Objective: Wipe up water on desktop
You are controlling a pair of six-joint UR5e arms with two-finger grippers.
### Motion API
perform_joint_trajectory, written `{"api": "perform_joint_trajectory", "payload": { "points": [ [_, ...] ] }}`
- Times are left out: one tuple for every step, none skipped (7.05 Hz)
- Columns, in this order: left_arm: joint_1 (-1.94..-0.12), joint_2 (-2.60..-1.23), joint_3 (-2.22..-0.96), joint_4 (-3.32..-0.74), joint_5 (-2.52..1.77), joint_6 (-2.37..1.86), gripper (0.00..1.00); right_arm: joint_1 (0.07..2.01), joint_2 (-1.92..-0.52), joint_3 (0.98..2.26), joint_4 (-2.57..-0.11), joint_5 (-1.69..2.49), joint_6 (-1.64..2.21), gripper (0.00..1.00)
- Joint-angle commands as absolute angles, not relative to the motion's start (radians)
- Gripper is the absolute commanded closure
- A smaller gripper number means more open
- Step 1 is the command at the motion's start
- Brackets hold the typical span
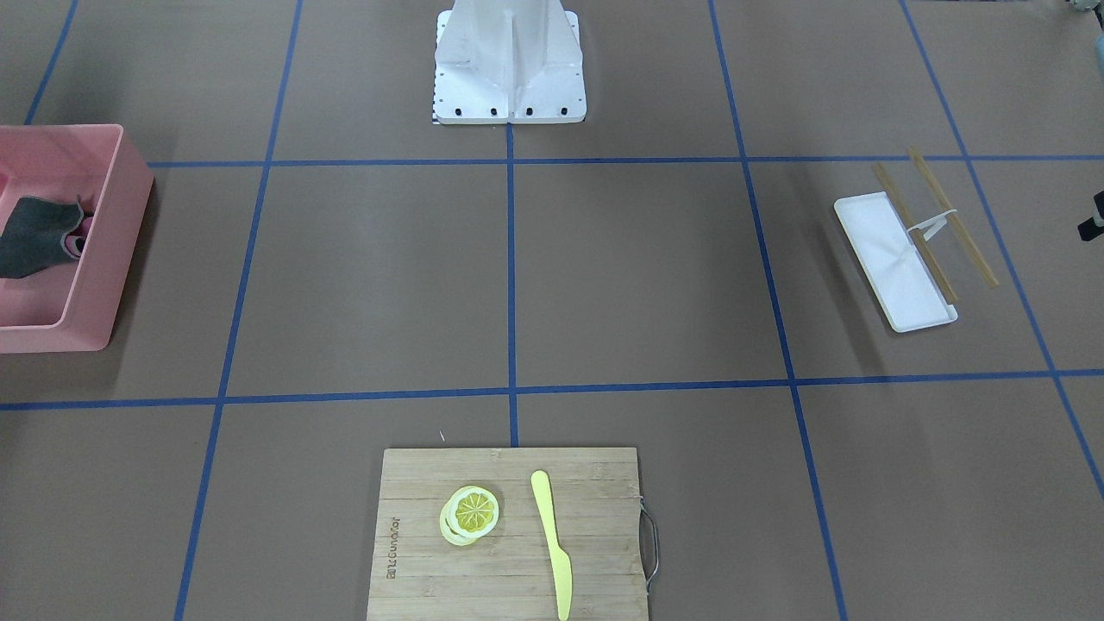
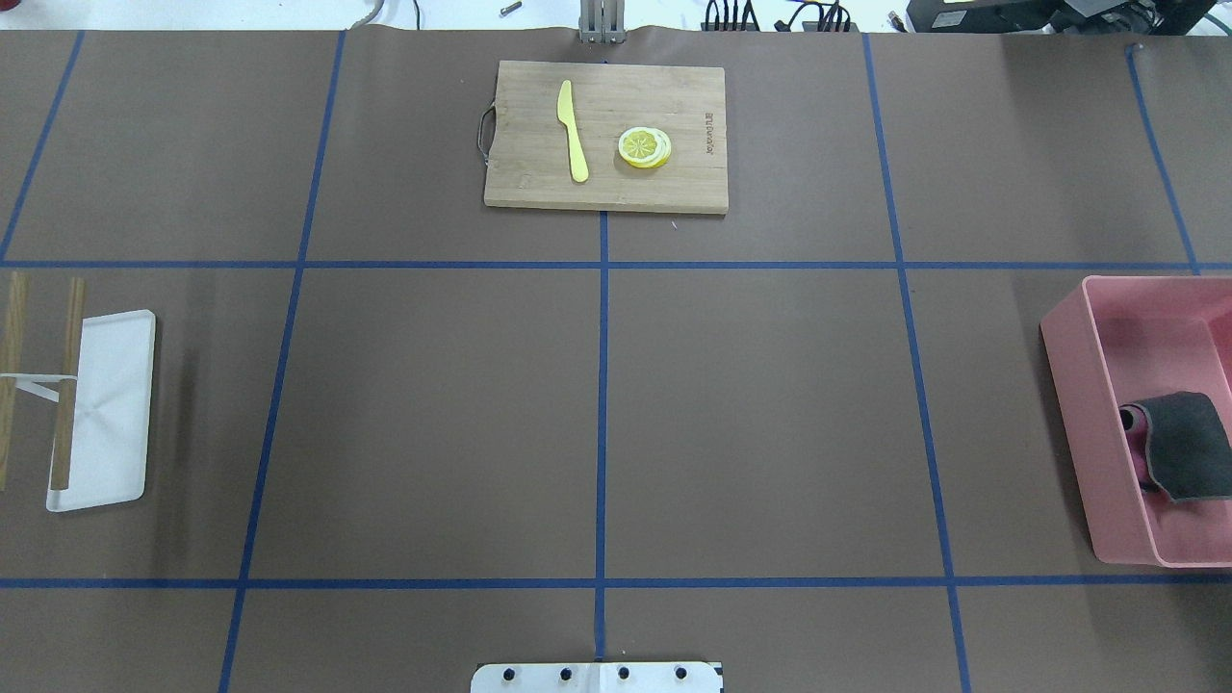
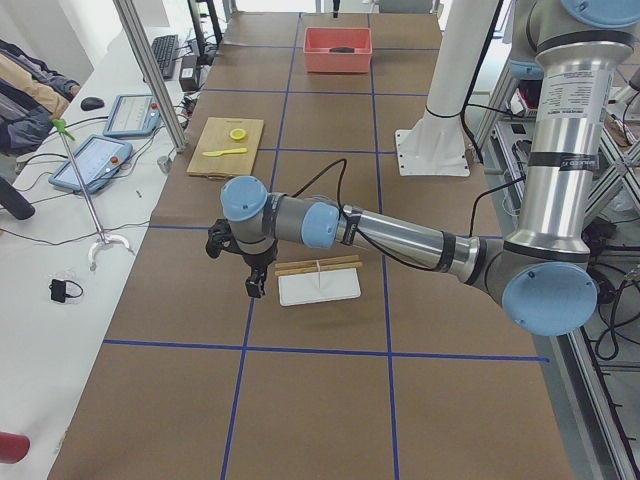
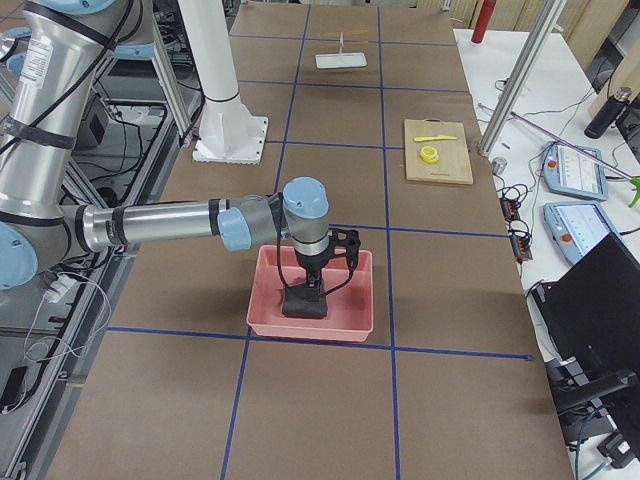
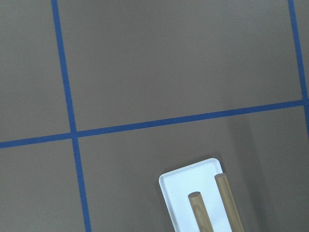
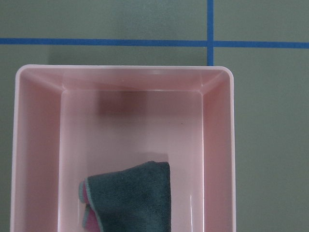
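The desktop (image 2: 433,414) is the brown surface with blue tape squares; I see no water on it in any view. A dark grey cloth (image 2: 1179,443) with a pink layer lies in a pink bin (image 2: 1068,385) at the robot's right end, and also shows in the right wrist view (image 6: 133,198). My right gripper (image 4: 312,282) hangs over the bin, just above the cloth (image 4: 304,302); I cannot tell if it is open or shut. My left gripper (image 3: 255,285) hovers beside the white tray (image 3: 320,288); it is open.
A bamboo cutting board (image 2: 539,183) with a yellow knife (image 2: 575,130) and lemon slices (image 2: 644,147) lies at the far middle. The white tray (image 2: 115,423) with two wooden sticks (image 2: 67,385) lies at the left end. The robot's base plate (image 2: 597,678) is at the near edge.
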State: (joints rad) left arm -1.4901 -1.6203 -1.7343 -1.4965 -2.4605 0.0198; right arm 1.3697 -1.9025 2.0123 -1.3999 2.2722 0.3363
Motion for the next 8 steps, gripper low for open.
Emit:
{"api": "perform_joint_trajectory", "payload": {
  "points": [
    [-1.52,-1.557,-1.797,-1.523,-2.496,0.074,0.02,1.371,-1.898,2.014,-1.394,2.241,0.336,0.0],
    [-1.52,-1.562,-1.793,-1.54,-2.485,0.074,0.02,1.371,-1.888,2.016,-1.391,2.231,0.337,0.0],
    [-1.519,-1.578,-1.767,-1.543,-2.484,0.075,0.02,1.371,-1.881,2.016,-1.388,2.223,0.333,0.0],
    [-1.523,-1.597,-1.785,-1.542,-2.477,0.077,0.02,1.373,-1.875,2.025,-1.388,2.176,0.306,0.0],
    [-1.532,-1.586,-1.795,-1.54,-2.392,0.074,0.02,1.371,-1.864,2.014,-1.391,2.175,0.188,0.0],
    [-1.534,-1.582,-1.795,-1.534,-2.337,0.072,0.02,1.371,-1.844,1.984,-1.39,2.171,0.148,0.0],
    [-1.532,-1.55,-1.801,-1.539,-2.344,0.08,0.02,1.371,-1.826,1.974,-1.391,2.161,0.147,0.0],
    [-1.534,-1.549,-1.813,-1.54,-2.344,0.08,0.02,1.371,-1.827,1.973,-1.393,2.163,0.143,0.0]
  ]
}}
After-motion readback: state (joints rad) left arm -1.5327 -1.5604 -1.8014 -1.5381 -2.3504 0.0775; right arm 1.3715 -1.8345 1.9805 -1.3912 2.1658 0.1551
